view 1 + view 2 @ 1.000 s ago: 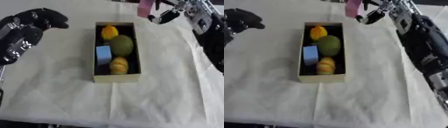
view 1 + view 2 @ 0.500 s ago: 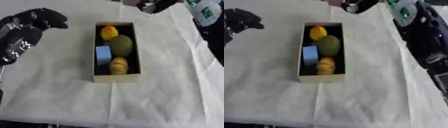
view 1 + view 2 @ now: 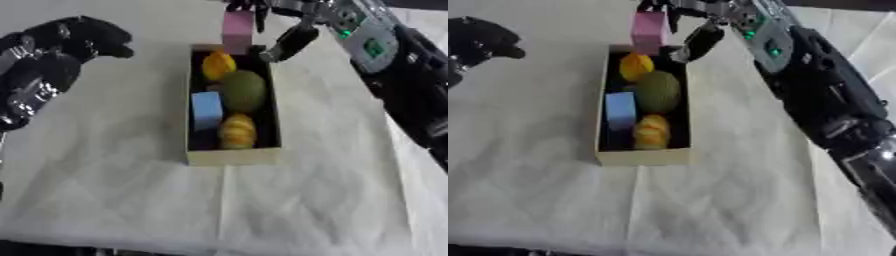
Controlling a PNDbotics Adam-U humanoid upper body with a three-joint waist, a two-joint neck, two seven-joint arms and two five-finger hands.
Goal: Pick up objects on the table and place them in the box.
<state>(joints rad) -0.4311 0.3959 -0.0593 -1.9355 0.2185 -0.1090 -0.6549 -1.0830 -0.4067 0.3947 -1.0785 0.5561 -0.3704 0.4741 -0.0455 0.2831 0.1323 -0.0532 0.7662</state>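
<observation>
Box [image 3: 232, 155] on worktop [image 3: 114, 190]: orange fruit [image 3: 218, 65] at 12, green fruit [image 3: 244, 90], blue block [image 3: 206, 110], yellow item [image 3: 236, 131] at 6. Right hand [image 3: 284, 25] fingers clamped on pink block [image 3: 237, 32] at 12; left hand [image 3: 66, 47] curled, empty. No legible writing.

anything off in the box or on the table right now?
Nothing spilled or damaged. The box sits upright with an orange fruit, green fruit, blue block and yellow item inside. The pink block hangs over its far end in the right hand, not yet in.

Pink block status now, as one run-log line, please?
right hand holds pink block | above box far end | left hand idle
</observation>
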